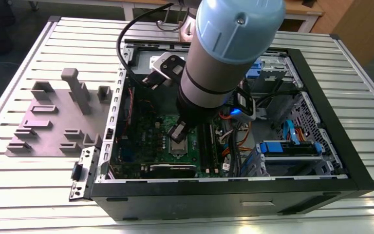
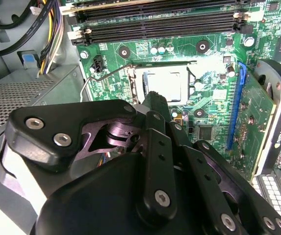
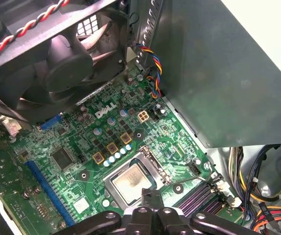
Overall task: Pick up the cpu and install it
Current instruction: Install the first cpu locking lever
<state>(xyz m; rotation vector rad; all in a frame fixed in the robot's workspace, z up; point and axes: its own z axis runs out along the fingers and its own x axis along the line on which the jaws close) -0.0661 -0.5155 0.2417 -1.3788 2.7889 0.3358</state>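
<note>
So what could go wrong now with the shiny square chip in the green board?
The silvery square cpu lies in its socket on the green motherboard; if it sits crooked, pressing could damage it. The black gripper hangs right by the cpu, so a sideways nudge might shift it. The thin bent metal lever stands close by and could snag the gripper.

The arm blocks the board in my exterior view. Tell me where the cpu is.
Observer: In the first wrist view the cpu lies flat in the socket on the green board, silvery top up.
Operator: Report the socket's lever.
Observer: In the second wrist view the wire lever sticks out to the side of the socket, apart from its frame.
</note>
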